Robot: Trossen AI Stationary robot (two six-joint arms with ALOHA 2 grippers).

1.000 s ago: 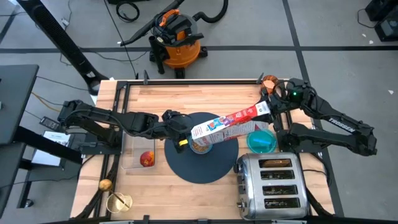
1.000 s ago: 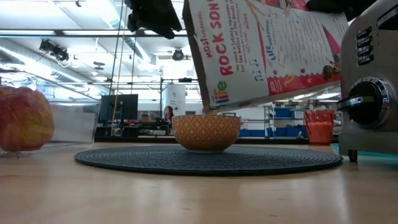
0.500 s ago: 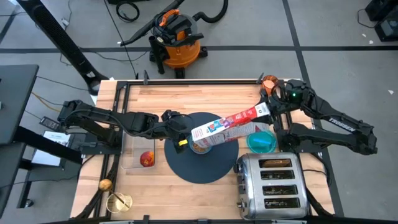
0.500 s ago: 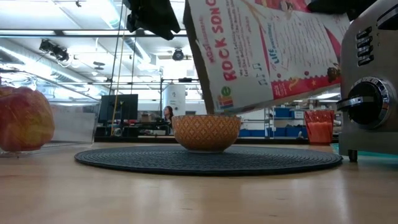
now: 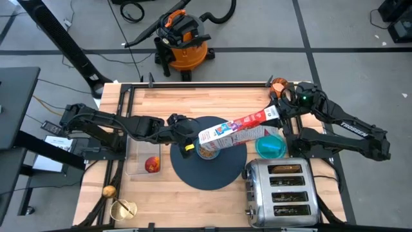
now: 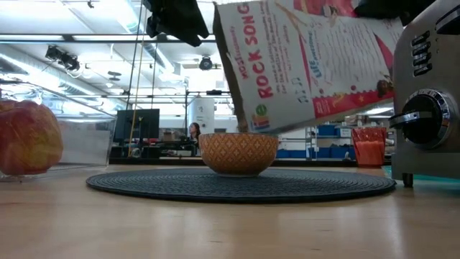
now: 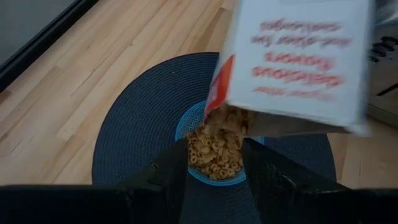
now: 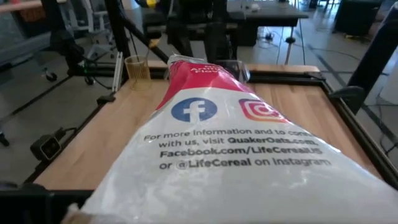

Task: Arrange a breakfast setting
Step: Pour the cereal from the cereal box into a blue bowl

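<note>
A tilted cereal box [image 5: 235, 127] hangs over the small bowl [image 5: 207, 152], which stands on the dark round mat [image 5: 212, 173]. Cereal falls from the box's open end [image 7: 230, 118] into the bowl [image 7: 214, 160], which holds cereal. My right gripper [image 5: 278, 113] is shut on the box at the far right. My left gripper [image 5: 188, 143] hovers open above the mat's left part, well above the bowl [image 6: 238, 152], touching nothing. The apple [image 5: 152, 164] lies in a clear tray, the teal dish [image 5: 270, 147] lies right of the mat, and the copper cup [image 5: 279, 85] stands at the far right corner. My right gripper holds the cereal box by its closed end [image 5: 268, 116], coming from the table's right side; the box itself hides the fingers in the right wrist view. The box is lifted clear and slants down toward the left, with its open end [image 6: 244, 128] just over the bowl.
A chrome toaster [image 5: 282, 192] stands at the near right, close to the dish and the mat's edge. A clear tray [image 5: 138, 154] lies left of the mat. Gold-coloured items [image 5: 121, 208] sit at the near left corner. Bare wood shows along the far side.
The cereal box has shifted a little over the bowl, its open end staying low above it. Both arms have kept their places.
</note>
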